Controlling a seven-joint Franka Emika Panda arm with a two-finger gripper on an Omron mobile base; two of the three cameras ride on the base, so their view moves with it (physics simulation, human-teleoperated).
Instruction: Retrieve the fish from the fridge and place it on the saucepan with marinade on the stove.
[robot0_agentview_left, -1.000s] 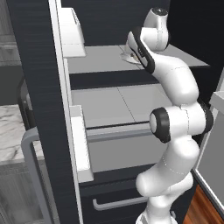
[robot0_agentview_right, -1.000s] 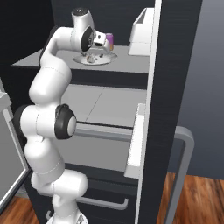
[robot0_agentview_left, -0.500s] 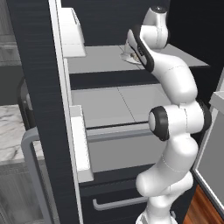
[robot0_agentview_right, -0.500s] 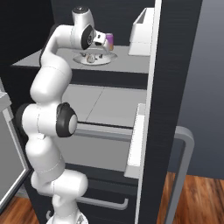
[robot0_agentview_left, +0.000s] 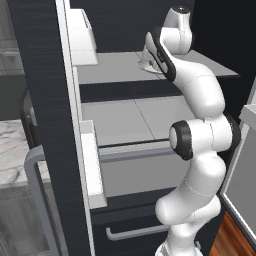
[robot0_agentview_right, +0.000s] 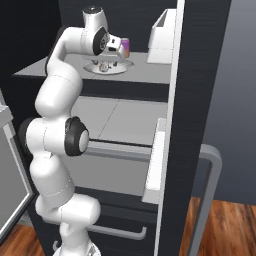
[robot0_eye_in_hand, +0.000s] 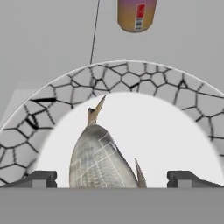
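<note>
My arm reaches up into the fridge (robot0_agentview_right: 200, 75) | tool (robot0_eye_in_hand: 112, 177) wide open, holding nothing | fish (robot0_eye_in_hand: 103, 159) between its tips, on a plate (robot0_eye_in_hand: 131, 74)

Fish (robot0_eye_in_hand: 101, 159) lower end cut off btm edge, hand view.

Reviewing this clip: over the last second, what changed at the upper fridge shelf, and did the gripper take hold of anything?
Very little. The gripper eased slightly higher over the fish on its crackle-rimmed plate, with the open fingertips on either side of the fish. Nothing was grasped or let go. The fish, the plate, the pink-and-yellow can behind it, the fridge doors and the base all stayed where they were.
</note>
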